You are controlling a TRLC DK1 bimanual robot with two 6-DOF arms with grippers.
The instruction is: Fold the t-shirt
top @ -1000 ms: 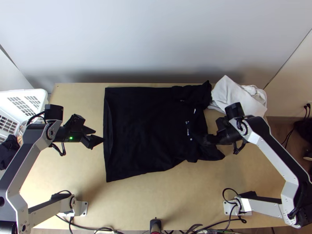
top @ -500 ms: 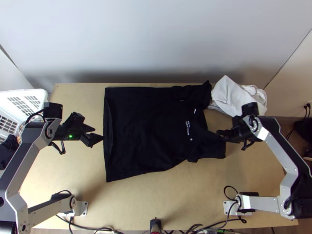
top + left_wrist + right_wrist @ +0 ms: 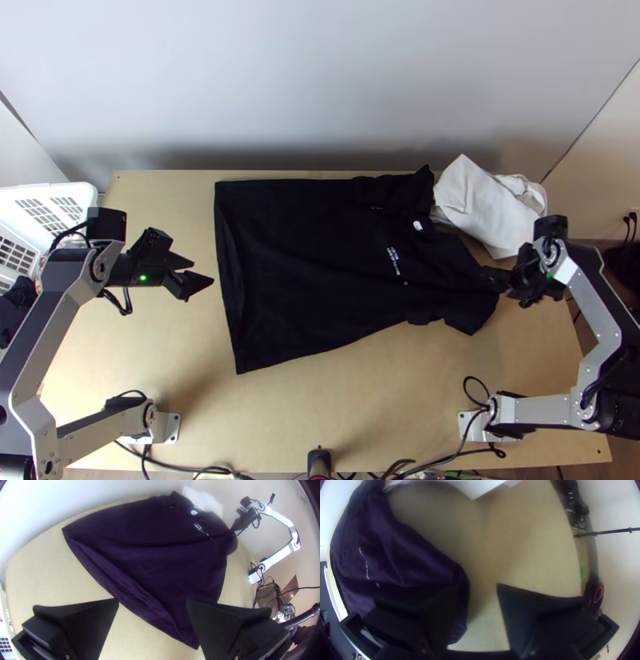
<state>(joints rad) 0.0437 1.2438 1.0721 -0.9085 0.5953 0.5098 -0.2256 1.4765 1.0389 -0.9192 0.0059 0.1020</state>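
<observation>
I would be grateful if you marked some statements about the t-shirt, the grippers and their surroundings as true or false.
1. The dark t-shirt has small white print on it. True.
2. The t-shirt is bunched into a ball. False: it lies largely spread on the table.
3. Both grippers are shut. False: the left gripper and the right gripper are both open.
4. A white cloth lies near the collar end of the t-shirt. True.
</observation>
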